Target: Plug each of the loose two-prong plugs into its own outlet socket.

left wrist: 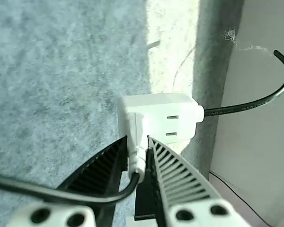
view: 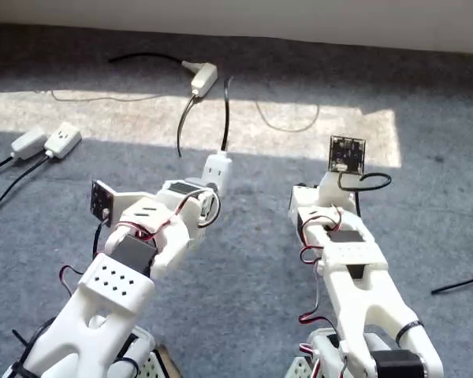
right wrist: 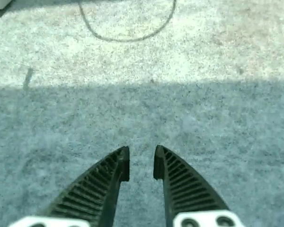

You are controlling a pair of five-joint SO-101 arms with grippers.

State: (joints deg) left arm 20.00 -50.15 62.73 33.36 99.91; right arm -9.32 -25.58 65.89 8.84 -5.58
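My left gripper [left wrist: 138, 142] is shut on a white two-prong plug [left wrist: 131, 127], whose black cord trails back over the left finger. The plug sits against the end of a white outlet block [left wrist: 173, 120]; I cannot tell how deep the prongs are. One side socket on the block shows bare slots. In the high view the same outlet block [view: 217, 169] is held up off the carpet at the tip of the left arm. My right gripper [right wrist: 142, 163] hangs open just above bare grey carpet, holding nothing.
A second white plug [view: 203, 77] with a dark cord lies at the back. Another outlet block [view: 63, 138] and a plug [view: 27, 143] rest at the far left. A thin cord loop [view: 288, 122] and a black cable [view: 457, 283] cross the carpet.
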